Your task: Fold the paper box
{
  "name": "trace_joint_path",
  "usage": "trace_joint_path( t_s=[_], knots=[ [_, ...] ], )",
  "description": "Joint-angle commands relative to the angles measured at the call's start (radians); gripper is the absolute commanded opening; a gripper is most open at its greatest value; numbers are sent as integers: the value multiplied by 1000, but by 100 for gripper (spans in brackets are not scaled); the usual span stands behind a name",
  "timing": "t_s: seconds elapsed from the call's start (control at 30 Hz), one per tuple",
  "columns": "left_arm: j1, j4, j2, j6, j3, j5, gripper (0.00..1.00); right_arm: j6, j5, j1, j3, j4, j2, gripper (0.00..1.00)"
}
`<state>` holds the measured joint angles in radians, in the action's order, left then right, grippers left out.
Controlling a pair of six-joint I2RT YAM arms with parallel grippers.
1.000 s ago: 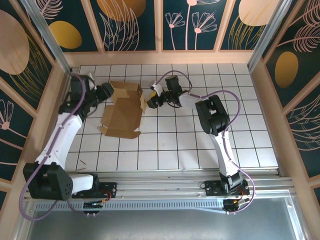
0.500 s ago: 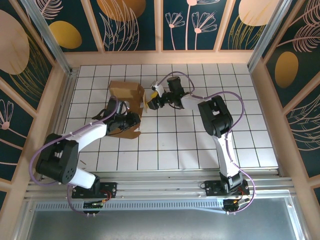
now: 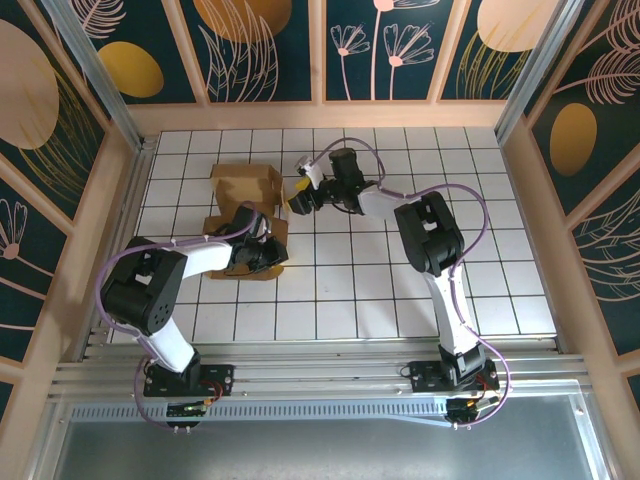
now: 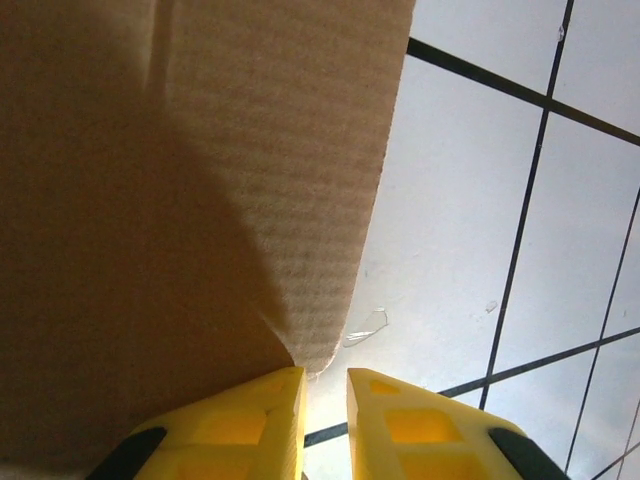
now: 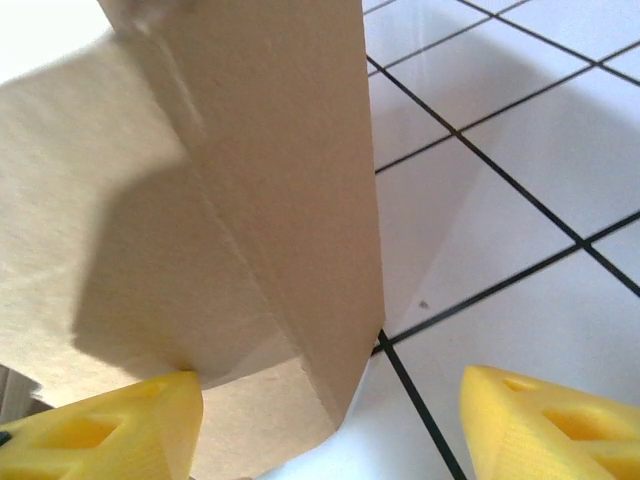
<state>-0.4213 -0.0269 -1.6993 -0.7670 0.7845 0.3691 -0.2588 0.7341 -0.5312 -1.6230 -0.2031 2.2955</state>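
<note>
Yellow fingers (image 4: 240, 410) of the left end effector (image 4: 325, 375) are squeezed almost together, with just a sliver of gap. A corner of the paper box (image 4: 200, 150) comes down right at that gap. Honestly can't tell if the cardboard is actually pinched or just sitting against the tips. My guess is it's parked there to pin the near panel so the sheet doesn't skate around. Ahead of the tips and off to their right it's bare white tabletop (image 4: 480, 200).

The right end effector (image 5: 330, 400) is spread wide. A raised brown flap (image 5: 290, 150) stands between its 2 fingers (image 5: 110, 430) with clear room on one side, so nothing's grasped. It looks like it's straddling the flap to prop it upright along the crease.

From above, the box (image 3: 245, 185) lies between the 2 end effectors. The left one (image 3: 268, 250) is over its near corner and the right one (image 3: 300, 200) is at its side edge. I'd call it only partly folded.
</note>
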Motion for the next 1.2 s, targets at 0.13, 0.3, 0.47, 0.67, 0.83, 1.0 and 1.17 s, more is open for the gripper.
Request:
trace_joint_path(
  t_s=[0.13, 0.3, 0.47, 0.67, 0.83, 1.0, 1.17],
  knots=[
    [-3, -19, -46, 51, 10, -20, 16, 30, -9, -36, -57, -14, 37, 70],
    [-4, -20, -38, 57, 14, -16, 16, -39, -45, -46, -79, 47, 54, 70],
    [-4, -24, -28, 64, 22, -4, 15, -76, -153, -65, -97, 52, 67, 70],
    [-4, -32, -20, 86, 32, 8, 15, -64, -271, -109, -87, -33, 75, 70],
    [-4, -44, 7, 110, 41, 11, 23, -43, -353, -134, -54, -112, 70, 70],
    [-4, -96, 133, 149, 48, -62, 47, -41, -378, -139, -18, -143, 50, 71],
    [-4, -141, 323, 175, 73, -106, 63, -35, -376, -139, -48, -108, 53, 71]
  ],
)
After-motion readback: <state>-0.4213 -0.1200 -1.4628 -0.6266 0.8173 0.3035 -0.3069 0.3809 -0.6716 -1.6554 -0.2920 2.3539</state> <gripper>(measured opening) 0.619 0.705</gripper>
